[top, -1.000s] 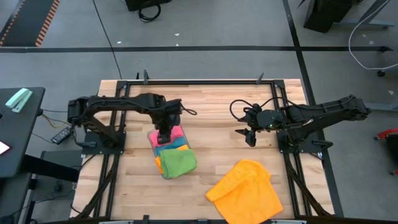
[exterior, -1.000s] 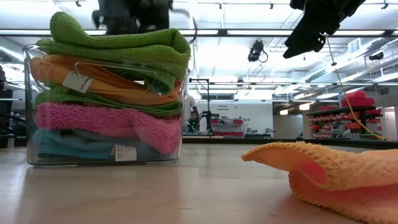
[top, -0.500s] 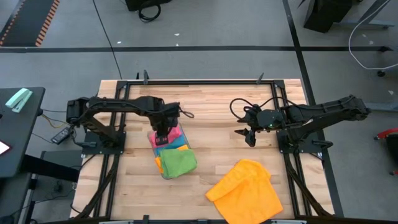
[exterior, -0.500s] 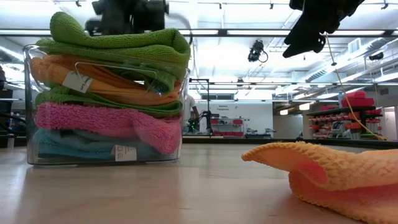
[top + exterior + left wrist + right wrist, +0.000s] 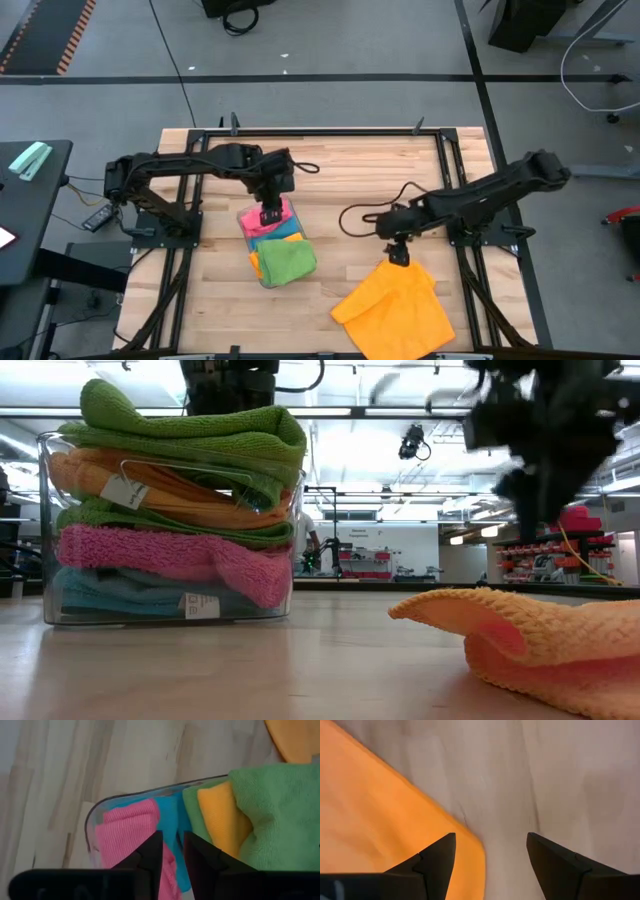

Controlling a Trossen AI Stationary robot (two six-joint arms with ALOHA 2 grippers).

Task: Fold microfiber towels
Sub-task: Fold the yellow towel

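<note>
Now we have the right claw point(image 5: 398, 256), fingers spread and empty, hovering right above the far corner of the loose orange towel point(image 5: 395, 305) on the worktop point(image 5: 340, 170), so next we lower and pinch, while our left claw point(image 5: 270, 214), nearly closed on nothing, sits over the tray point(image 5: 45, 530) of folded towels point(image 5: 277, 246).

Even, bright light is falling from ceiling strips point(image 5: 420, 410), which are glaring white in the low view; shadows on the table point(image 5: 340, 180) are staying soft and faint; the right arm point(image 5: 550, 430) is smearing with motion blur; the near orange towel point(image 5: 530, 640) is sitting slightly out of focus.
</note>
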